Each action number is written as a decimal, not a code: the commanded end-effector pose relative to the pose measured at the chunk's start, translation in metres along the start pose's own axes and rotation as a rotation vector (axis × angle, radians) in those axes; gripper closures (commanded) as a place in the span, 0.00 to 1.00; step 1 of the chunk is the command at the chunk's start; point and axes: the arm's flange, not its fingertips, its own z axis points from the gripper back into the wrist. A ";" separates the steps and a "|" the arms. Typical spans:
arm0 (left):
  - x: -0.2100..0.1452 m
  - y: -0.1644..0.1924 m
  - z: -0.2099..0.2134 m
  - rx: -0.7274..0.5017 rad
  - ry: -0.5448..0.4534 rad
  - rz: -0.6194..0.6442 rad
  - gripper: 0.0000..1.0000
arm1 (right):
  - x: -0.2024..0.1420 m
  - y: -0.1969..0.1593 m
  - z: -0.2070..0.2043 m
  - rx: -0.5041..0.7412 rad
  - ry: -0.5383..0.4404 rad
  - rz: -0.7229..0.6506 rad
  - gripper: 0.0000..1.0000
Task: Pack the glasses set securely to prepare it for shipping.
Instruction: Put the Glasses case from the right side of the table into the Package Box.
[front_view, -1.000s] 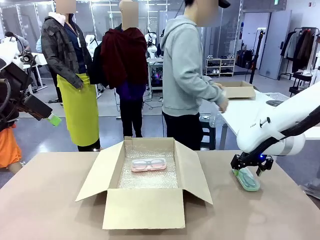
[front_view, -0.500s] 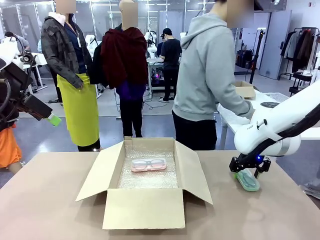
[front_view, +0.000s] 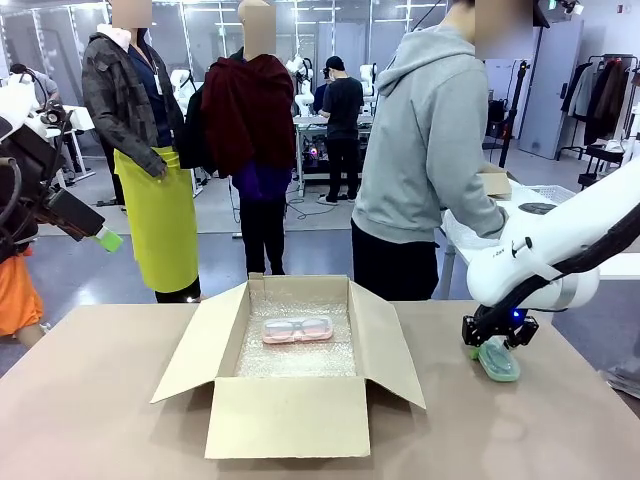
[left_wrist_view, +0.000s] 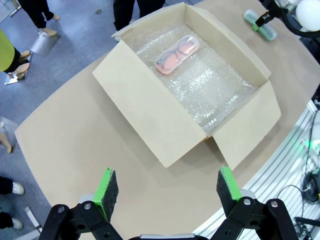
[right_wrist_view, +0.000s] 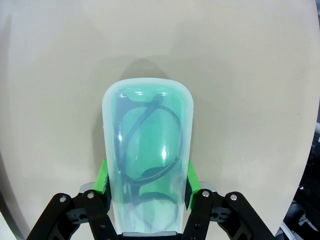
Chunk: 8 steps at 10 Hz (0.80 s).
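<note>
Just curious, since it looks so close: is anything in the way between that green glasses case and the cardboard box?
Only the right flap of the box, splayed outward between the mint green case, clamped in the right tool, and the bubble-wrapped inside. Nothing else visible.

Box (front_view: 290, 415) top: open (flaps (front_view: 200, 345) splayed outward).
Box floor: bubble wrap (front_view: 295, 362) bare before pink case (front_view: 297, 329).
Surface (front_view: 90, 400) left of box: bare.
Right flap (front_view: 390, 345): between opening and mint case (front_view: 497, 358).
</note>
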 end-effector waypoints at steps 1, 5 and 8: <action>0.000 0.000 0.002 -0.012 -0.009 -0.003 0.00 | 0.003 0.005 0.007 -0.001 0.012 -0.031 0.75; 0.000 0.000 0.002 -0.012 -0.009 -0.003 0.00 | 0.004 0.012 0.102 0.072 0.012 0.125 0.75; 0.000 0.000 0.002 -0.012 -0.009 -0.003 0.00 | -0.006 0.029 0.153 0.084 -0.001 0.262 0.75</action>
